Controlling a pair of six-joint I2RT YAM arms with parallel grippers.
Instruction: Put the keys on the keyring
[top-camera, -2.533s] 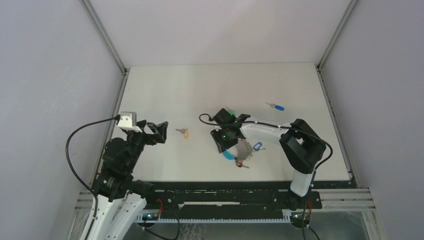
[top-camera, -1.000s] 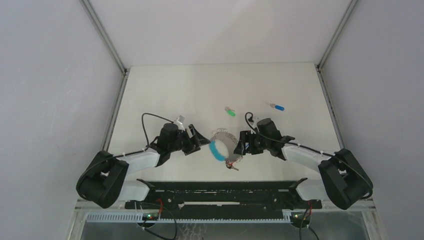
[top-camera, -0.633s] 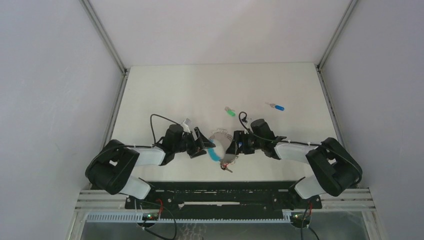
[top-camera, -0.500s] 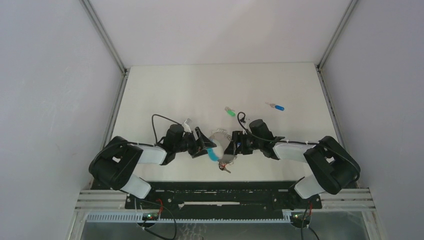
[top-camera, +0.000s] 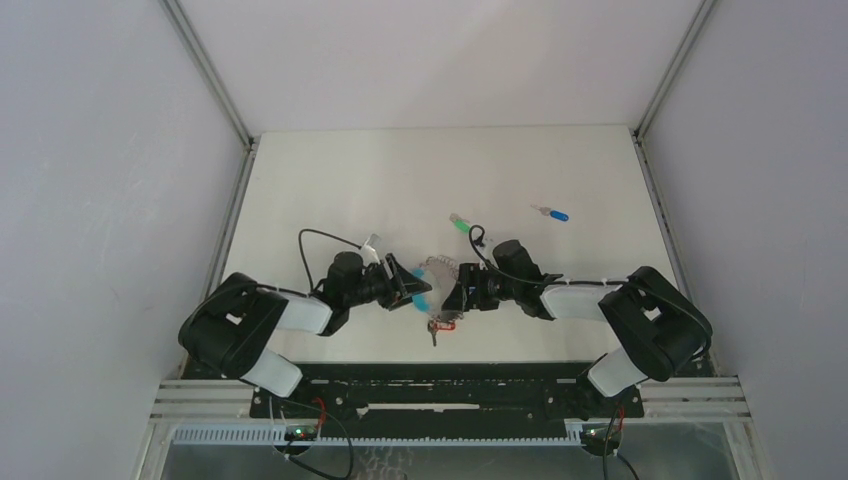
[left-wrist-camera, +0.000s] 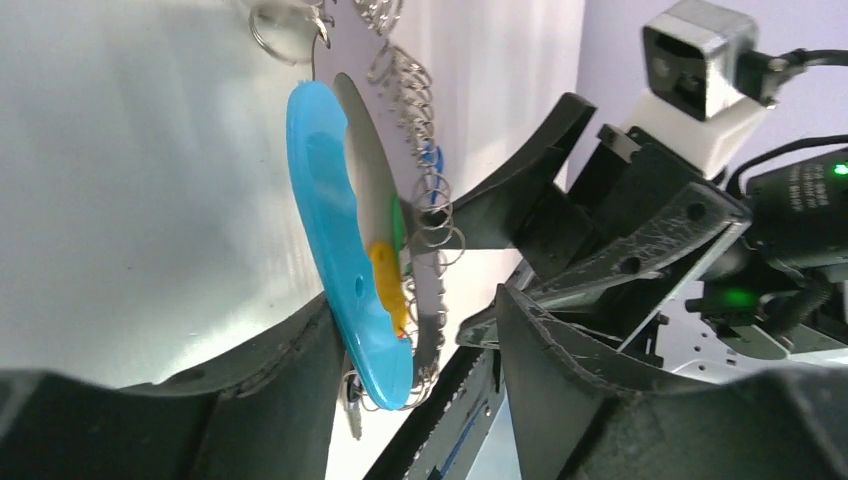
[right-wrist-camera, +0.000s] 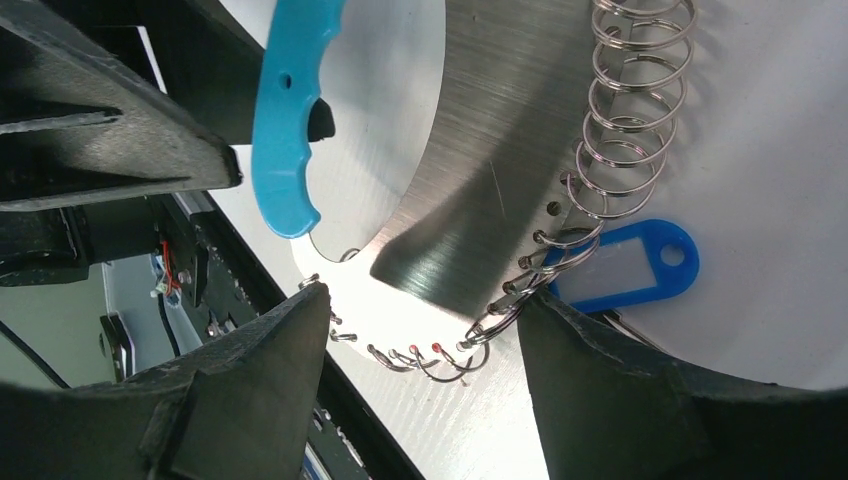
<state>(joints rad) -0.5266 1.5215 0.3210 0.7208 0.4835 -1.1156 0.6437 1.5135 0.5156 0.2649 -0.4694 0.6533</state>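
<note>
Looking at the keyring (right-wrist-camera: 480, 160) held up on edge near the front middle of the surface (top-camera: 350, 180), sandwiched between both arms. Gripped by the right pincer (right-wrist-camera: 422, 295), fingertips pressed against the rim on either side, right at the row of little wire loops (right-wrist-camera: 640, 90) along the edge. Also spotting a blue tag (right-wrist-camera: 625, 265) hanging off those loops, just beside one fingertip.

Over to the left pincer (left-wrist-camera: 412, 310): spread fairly wide, straddling the lower end of the turquoise sleeve (left-wrist-camera: 335, 230). Touching the sleeve with one finger, or near enough, and leaving a clear gap on the other side, so not clamped on anything.

Can make out a yellow bit (left-wrist-camera: 388, 285) and a sliver of green tucked right behind the sleeve, but honestly can't tell whether tag or key head.

From above, seeing a red tag (top-camera: 445, 323) dangling under the ring, toward the arm bases.

Further back on the surface, apart from all that and lying flat: the green key (top-camera: 460, 226) just beyond the right pincer, and the blue key (top-camera: 556, 214) well off to the right of it.
</note>
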